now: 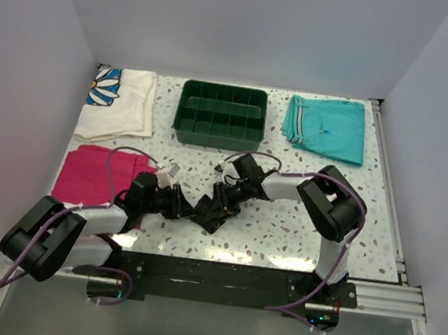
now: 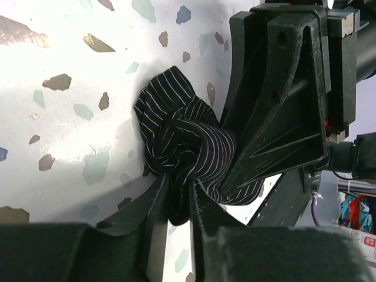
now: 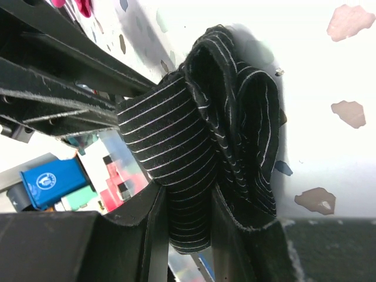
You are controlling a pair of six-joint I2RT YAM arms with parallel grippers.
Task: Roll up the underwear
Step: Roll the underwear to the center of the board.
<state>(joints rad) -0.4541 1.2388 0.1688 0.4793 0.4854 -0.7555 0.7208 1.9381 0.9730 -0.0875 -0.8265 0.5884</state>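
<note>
The underwear, black with fine pale stripes, is bunched into a twisted lump on the speckled table between my two grippers. In the left wrist view the underwear has a fold pinched between the narrow jaws of my left gripper. My right gripper is shut on a thicker striped band of the underwear. From above, the left gripper and the right gripper face each other across the bundle, close together. The tag and hems are hidden.
A green divided tray stands at the back centre. Teal shorts lie at the back right, a white floral cloth at the back left, and a magenta folded cloth at the left beside my left arm.
</note>
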